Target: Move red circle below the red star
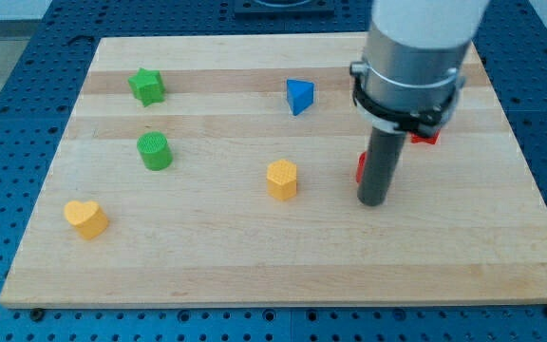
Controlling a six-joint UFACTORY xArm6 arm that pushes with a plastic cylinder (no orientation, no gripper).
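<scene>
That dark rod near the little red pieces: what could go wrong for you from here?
1. My tip sits right beside a red block that the rod mostly hides; an off-centre push could let it slip around the rod.
2. My arm covers most of the other red block, so I cannot judge their shapes or the gap well.
3. A stray push toward the view's left might carry the red block into the yellow hexagonal block.

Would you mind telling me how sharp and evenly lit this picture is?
Camera view: soft, even light, only faint shadows beside the blocks; the pale wooden board shows no strong glare; the yellow heart-shaped block is crisp; the arm's grey cylinder near the lens looks slightly blurred.
</scene>
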